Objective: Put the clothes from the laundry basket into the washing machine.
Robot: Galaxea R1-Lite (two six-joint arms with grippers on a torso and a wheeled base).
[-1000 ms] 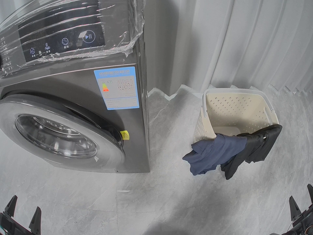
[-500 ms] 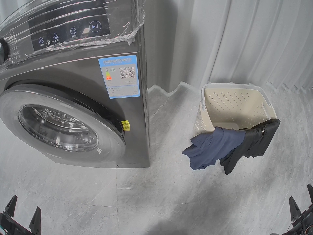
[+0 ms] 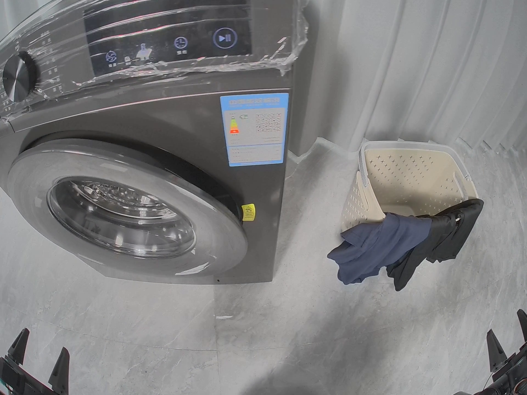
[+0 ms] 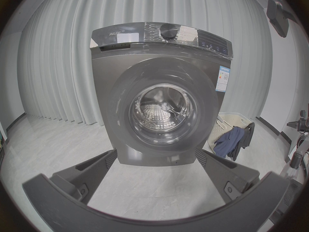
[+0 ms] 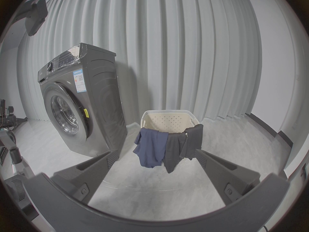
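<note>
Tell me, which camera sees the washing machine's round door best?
The left wrist view: it faces the round door straight on and whole, in the middle of the picture. The head view looks down on it at a slant. The right wrist view shows it from the side, farther off.

Floor (image 3: 307, 325): pale grey stone-look tiles, faint veining, thin joint lines, a slight sheen.

Standing on it, two things:
- Washing machine (image 3: 164, 138), dark grey, front-loading, flat on the tiles with its back toward the curtain (image 3: 428, 56). Round door shut. Its bottom front edge sits just behind a tile joint.
- Laundry basket (image 3: 359, 204), cream plastic with perforated walls, upright on the tiles beside the machine's right-hand side. A strip of bare floor runs between the two; they do not touch.

The white pleated curtain comes down to the floor behind both. A dark skirting board (image 5: 267, 126) runs along the floor's edge at the far right wall.
</note>
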